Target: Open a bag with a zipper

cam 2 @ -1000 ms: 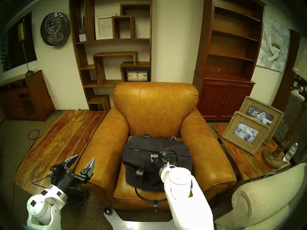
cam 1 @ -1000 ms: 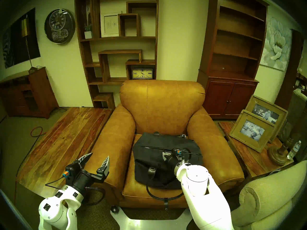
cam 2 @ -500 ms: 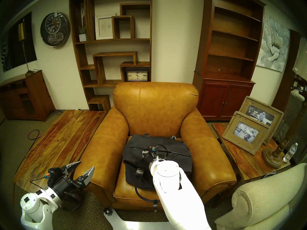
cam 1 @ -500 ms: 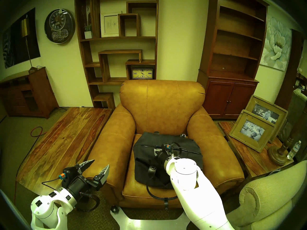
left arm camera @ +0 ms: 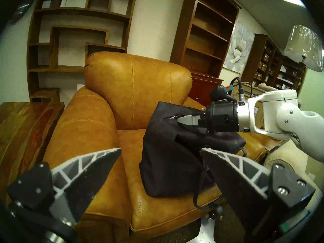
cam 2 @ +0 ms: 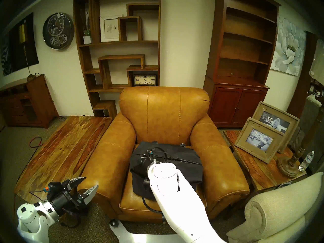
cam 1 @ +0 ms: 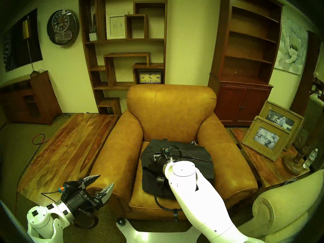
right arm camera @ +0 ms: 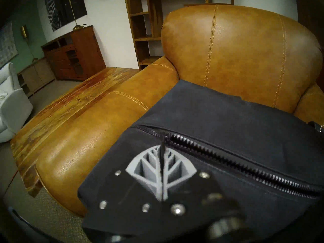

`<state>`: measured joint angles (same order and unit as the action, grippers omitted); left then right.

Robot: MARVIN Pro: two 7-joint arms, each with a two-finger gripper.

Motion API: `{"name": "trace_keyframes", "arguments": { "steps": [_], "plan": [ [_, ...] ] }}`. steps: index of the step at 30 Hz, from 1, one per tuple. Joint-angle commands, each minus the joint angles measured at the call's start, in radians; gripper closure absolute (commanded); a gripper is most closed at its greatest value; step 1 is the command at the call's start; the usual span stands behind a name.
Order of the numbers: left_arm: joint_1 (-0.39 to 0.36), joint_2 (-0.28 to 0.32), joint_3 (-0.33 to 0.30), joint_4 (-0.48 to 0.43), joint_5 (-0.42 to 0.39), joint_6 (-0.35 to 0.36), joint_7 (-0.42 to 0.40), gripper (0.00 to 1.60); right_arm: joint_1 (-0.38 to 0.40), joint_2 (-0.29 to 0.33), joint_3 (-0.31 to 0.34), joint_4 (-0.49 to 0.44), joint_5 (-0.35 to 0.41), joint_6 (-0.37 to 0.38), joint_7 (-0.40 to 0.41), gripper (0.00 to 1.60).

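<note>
My right gripper (right arm camera: 162,149): jaws pressed together on the zipper's pull tab (right arm camera: 162,141), near the left end of the zipper (right arm camera: 228,155). Teeth behind the pull look parted. The bag (cam 1: 198,169) sits on the tan armchair (cam 1: 171,111) seat. My left gripper (cam 1: 102,180): jaws apart, empty, beside the armchair's arm.

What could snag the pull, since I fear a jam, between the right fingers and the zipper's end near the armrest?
Nothing visible does. The right gripper is shut on the pull tab, and the short stretch of zipper ahead, up to the bag's end, lies bare with nothing across it.
</note>
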<state>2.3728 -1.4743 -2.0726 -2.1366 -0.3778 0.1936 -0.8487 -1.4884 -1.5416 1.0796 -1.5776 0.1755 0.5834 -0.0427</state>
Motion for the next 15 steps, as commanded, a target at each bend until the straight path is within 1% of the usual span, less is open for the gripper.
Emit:
{"name": "trace_keyframes", "arguments": {
  "steps": [1, 10, 13, 14, 15],
  "plan": [
    [0.009, 0.008, -0.009, 0.002, -0.011, -0.039, -0.035, 0.0, 0.096, -0.047, -0.056, 0.023, 0.042, 0.009, -0.015, 1.6],
    [0.007, 0.006, -0.011, 0.009, -0.01, -0.052, -0.049, 0.0, 0.182, -0.088, -0.105, 0.108, 0.062, 0.043, -0.038, 1.6],
    [0.006, 0.005, -0.012, 0.011, -0.009, -0.055, -0.052, 0.0, 0.213, -0.105, -0.117, 0.134, 0.061, 0.07, -0.044, 1.6],
    [0.006, 0.005, -0.012, 0.011, -0.009, -0.055, -0.052, 0.0, 0.212, -0.102, -0.121, 0.128, 0.061, 0.072, -0.043, 1.6],
    [0.006, 0.005, -0.012, 0.011, -0.009, -0.056, -0.053, 0.0, 0.234, -0.117, -0.126, 0.149, 0.059, 0.084, -0.045, 1.6]
  ]
}}
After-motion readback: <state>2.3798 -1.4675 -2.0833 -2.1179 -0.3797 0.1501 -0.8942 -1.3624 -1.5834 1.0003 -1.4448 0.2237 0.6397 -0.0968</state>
